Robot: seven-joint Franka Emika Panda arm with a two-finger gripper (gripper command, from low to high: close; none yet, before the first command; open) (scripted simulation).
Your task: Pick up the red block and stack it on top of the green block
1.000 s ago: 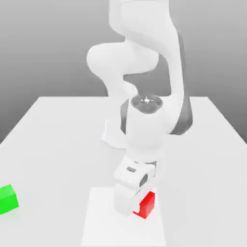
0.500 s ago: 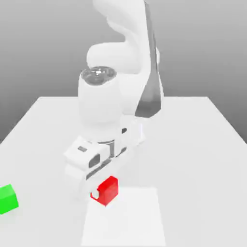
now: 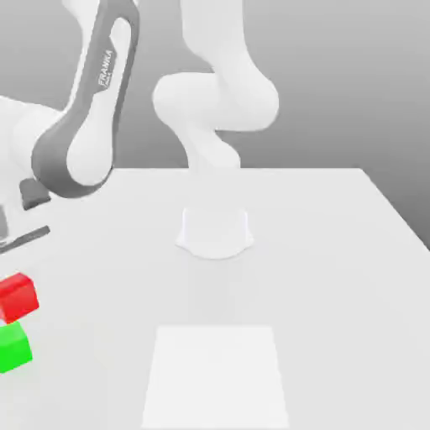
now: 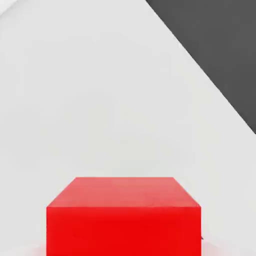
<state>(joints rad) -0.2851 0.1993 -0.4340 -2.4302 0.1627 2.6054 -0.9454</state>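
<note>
Exterior view, pincer clamped on smooth matte red block point(image 3: 17, 297), just above matte green block point(image 3: 14, 348), white table point(image 3: 319, 252).

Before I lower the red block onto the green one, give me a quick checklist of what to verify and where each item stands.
1. Red block off the table, carried at the exterior view's left edge: ok.
2. Grip on it: gripper shut on the red block, which sits square in the hand view: ok.
3. Red block above the green block: ok in the exterior view.
4. Exact alignment in depth: cannot tell.
5. Gap remaining between the blocks: cannot tell; they look nearly touching.
6. Green block's top free: ok.
</note>
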